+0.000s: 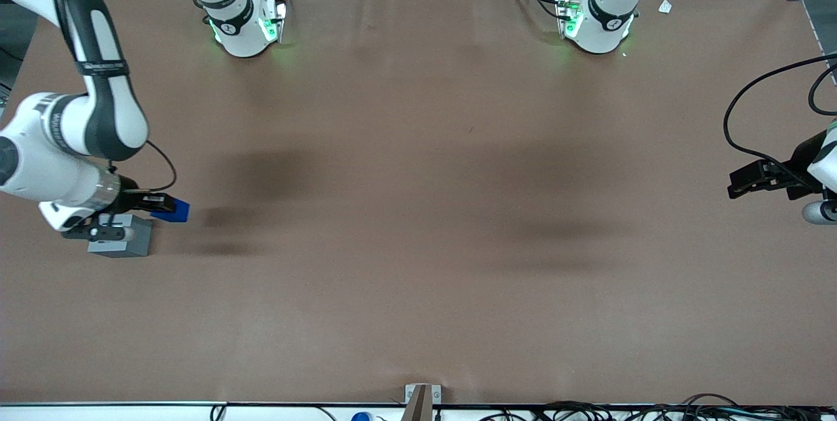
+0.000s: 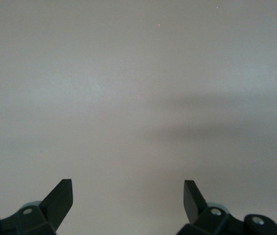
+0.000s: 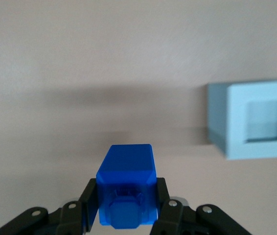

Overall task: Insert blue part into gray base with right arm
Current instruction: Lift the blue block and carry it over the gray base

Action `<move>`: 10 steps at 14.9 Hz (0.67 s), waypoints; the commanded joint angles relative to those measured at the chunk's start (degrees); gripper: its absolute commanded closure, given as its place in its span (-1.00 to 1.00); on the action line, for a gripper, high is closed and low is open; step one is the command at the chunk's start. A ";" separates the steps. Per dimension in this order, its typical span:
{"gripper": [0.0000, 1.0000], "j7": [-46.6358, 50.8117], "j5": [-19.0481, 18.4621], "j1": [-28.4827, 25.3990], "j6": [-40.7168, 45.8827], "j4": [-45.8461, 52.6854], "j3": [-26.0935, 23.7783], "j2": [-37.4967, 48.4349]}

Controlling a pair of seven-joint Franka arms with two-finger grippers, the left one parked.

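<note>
Two black fingers (image 3: 90, 203) of the gripper (image 3: 126, 208) pinch the blue part (image 3: 127, 191) between them, one pressed against each of its flanks, with its narrower stepped knob facing the wrist camera and its blocky end pointing away. In the front view the gripper (image 1: 157, 204) sits at the working arm's end of the table, and the blue part (image 1: 174, 211) juts out of it toward the table's middle, held clear of the surface. The right arm (image 1: 78, 140) bends down to it from above, its black-covered link leading into a white wrist.

Just beside the gripper, slightly nearer the front camera, the gray base (image 1: 121, 239) stands on the table, partly covered by the wrist hardware. The wrist view shows the gray base (image 3: 253, 120) with its square socket open, a lighter rim around it, and bare surface between it and the blue part; the two are apart.

The table (image 1: 418, 212) is covered in a plain matte brown sheet, faintly creased near its farther edge, with soft dark shadows across its middle. Two white arm pedestals (image 1: 245, 25) glow green at that edge. Black cables (image 1: 588, 411) run along the near edge, and grey floor shows past the table.
</note>
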State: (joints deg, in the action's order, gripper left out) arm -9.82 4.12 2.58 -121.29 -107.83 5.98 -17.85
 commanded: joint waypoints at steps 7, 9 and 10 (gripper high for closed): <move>0.97 -10.57 -0.08 5.86 0.27 6.49 -0.71 -2.19; 0.97 -10.66 -0.26 6.47 -0.17 7.36 -0.71 -2.98; 0.97 -10.66 -0.26 6.47 0.09 8.15 -0.71 -3.50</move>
State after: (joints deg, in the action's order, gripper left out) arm -19.68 4.09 7.93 -121.65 -102.16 5.98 -19.87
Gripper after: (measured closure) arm 0.498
